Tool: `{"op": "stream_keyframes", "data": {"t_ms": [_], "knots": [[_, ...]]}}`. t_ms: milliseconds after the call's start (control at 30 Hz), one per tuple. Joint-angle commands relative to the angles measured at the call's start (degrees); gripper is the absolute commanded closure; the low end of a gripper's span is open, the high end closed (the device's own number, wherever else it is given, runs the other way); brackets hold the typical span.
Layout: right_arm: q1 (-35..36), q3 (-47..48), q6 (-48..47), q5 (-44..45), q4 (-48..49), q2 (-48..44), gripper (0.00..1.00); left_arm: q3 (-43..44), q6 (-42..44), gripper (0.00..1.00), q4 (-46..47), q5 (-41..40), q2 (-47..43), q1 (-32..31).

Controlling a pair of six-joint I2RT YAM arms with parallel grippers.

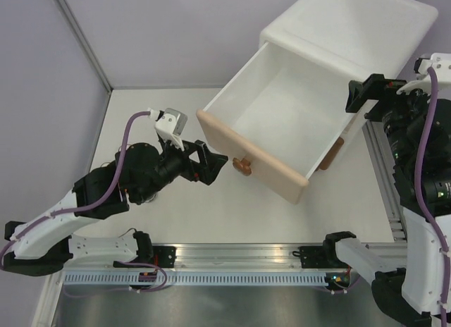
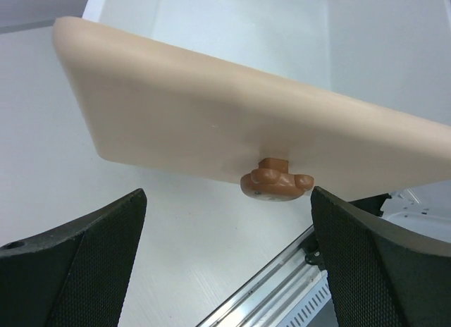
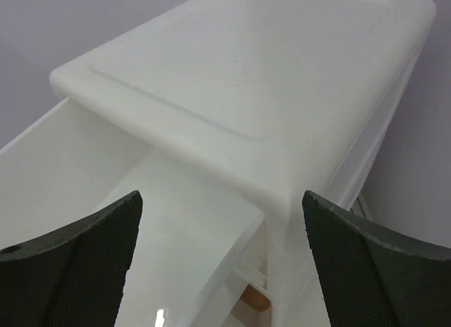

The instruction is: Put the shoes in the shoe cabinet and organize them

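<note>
The shoe cabinet stands at the far right corner of the counter, its beige upper drawer pulled out and bare; I see none of the 4 shoes. My left jaws gape just short of the bear knob; my right jaws hang released above the cabinet top. The drawer looks light, stiff and slick, so I judge the knob's narrow neck the surest hold.
</note>
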Motion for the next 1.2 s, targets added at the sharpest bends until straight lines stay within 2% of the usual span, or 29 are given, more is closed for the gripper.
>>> {"op": "stream_keyframes", "data": {"t_ms": [0, 167, 200, 333, 500, 600, 667, 767, 933, 1033, 1167], "knots": [[0.1, -4.0, -1.8, -4.9, 6.2, -3.4, 0.02, 4.4, 1.4, 0.0, -0.2, -2.4, 1.8, 1.6], [0.1, -11.9, -2.2, -7.0, 8.9, -9.1, 0.02, 10.4, 3.0, 0.0, 0.0, 1.2, 5.7, 8.4], [0.1, -12.6, -2.2, -7.0, 8.7, -9.5, 0.02, 13.6, 3.1, 0.0, 0.3, 4.7, 6.5, 9.9], [0.1, -15.0, -2.2, -7.1, 7.7, -11.0, 0.02, 21.4, 5.1, 0.0, 0.4, 8.5, 11.8, 15.2], [0.1, -16.4, -2.2, -8.0, 7.5, -13.3, 0.02, 27.1, 5.0, 0.01, 0.3, 14.0, 18.5, 26.1], [0.1, -17.0, -2.6, -8.3, 6.6, -14.3, 0.02, 26.7, 3.9, 0.02, 0.3, 16.7, 20.6, 33.8], [0.1, -18.1, -2.6, -8.5, 6.6, -14.9, 0.02, 24.9, 1.6, 0.02, 0.3, 19.1, 21.0, 40.9], [0.1, -20.1, -2.0, -9.1, 7.0, -16.4, 0.02, 21.6, -0.5, 0.03, 0.4, 20.5, 21.0, 47.2], [0.1, -22.6, -0.2, -10.1, 7.2, -18.4, 0.02, 14.2, -1.5, 0.04, 0.4, 18.1, 20.3, 51.8], [0.1, -23.9, 0.8, -12.1, 7.5, -20.1, 0.02, 6.6, -2.3, 0.07, 1.1, 15.7, 19.0, 53.2], [0.4, -25.5, 1.8, -13.7, 7.5, -22.2, 0.02, -8.8, -3.6, 0.11, 4.5, 14.3, 16.6, 54.4]]}}
